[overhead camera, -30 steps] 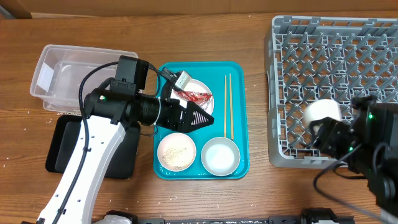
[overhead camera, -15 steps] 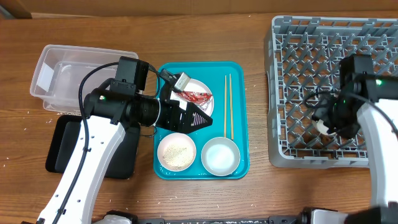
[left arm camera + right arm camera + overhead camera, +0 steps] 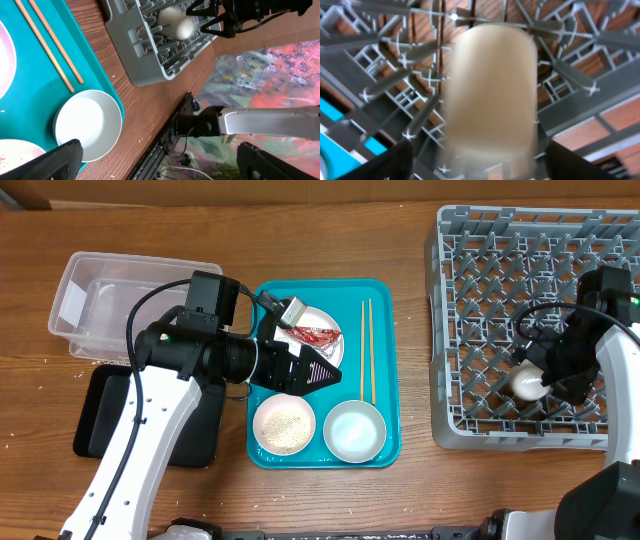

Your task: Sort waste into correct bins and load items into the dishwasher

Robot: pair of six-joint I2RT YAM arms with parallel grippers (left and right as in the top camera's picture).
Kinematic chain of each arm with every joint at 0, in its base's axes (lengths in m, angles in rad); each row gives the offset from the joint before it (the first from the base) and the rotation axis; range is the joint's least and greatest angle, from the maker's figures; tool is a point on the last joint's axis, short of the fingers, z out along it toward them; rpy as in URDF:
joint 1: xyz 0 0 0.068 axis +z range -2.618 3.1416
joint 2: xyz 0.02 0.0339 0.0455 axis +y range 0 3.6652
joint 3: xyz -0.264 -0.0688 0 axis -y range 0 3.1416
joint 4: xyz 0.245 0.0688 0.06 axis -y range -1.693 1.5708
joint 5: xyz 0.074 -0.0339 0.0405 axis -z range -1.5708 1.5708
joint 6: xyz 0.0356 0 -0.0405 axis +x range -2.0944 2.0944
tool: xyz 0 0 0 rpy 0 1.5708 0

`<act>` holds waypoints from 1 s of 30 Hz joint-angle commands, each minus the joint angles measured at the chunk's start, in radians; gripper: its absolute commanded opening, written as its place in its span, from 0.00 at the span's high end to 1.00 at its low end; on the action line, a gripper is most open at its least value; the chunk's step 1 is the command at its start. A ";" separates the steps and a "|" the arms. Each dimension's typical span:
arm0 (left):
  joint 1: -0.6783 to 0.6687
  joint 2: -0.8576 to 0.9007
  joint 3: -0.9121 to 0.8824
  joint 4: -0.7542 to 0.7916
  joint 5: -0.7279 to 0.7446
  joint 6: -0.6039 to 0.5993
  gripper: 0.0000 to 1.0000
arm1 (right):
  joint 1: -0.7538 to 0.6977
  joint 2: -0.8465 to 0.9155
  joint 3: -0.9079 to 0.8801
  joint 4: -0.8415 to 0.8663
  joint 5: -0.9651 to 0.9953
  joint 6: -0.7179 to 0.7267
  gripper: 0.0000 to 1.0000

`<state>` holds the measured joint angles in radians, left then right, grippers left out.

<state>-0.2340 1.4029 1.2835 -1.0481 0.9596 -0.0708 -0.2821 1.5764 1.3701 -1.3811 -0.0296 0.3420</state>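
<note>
My right gripper [image 3: 553, 378] is over the grey dish rack [image 3: 480, 280], open around a pale rounded bowl [image 3: 526, 384] among the pegs. In the right wrist view the bowl [image 3: 490, 90] is blurred, with gaps to both fingers [image 3: 480, 167]. My left gripper [image 3: 318, 370] is open and empty above the teal tray. The white plate [image 3: 328, 318] carries the red wrapper [image 3: 314, 334]. The chopsticks [image 3: 366, 350] lie beside it. A bowl of rice grains [image 3: 284, 423] and an empty white bowl [image 3: 354, 430] sit at the tray's front. The tissue is out of view.
The teal serving tray [image 3: 385, 290] is mid-table. The clear tub [image 3: 100, 300] stands far left, with the black tray [image 3: 100, 425] in front of it, partly under my left arm. The left wrist view shows the chopsticks [image 3: 47, 42], white bowl [image 3: 87, 122] and rack [image 3: 150, 60].
My right gripper lowered the pale bowl onto the rack's pegs and opened around it. My left arm has not moved.
</note>
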 commanded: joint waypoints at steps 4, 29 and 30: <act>-0.002 -0.006 0.010 -0.006 -0.006 0.031 0.00 | -0.031 -0.004 0.039 -0.027 -0.038 -0.008 0.04; -0.497 0.085 -0.053 -0.044 -1.086 -0.497 0.16 | 0.146 -0.482 0.071 -0.058 -0.447 -0.191 0.06; -0.496 0.094 -0.053 -0.035 -1.108 -0.521 0.16 | 0.153 -0.481 0.071 -0.062 -0.457 -0.194 0.06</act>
<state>-0.7254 1.4723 1.2411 -1.0985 0.0689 -0.4282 -0.1474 1.0958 1.4265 -1.4387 -0.4545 0.1596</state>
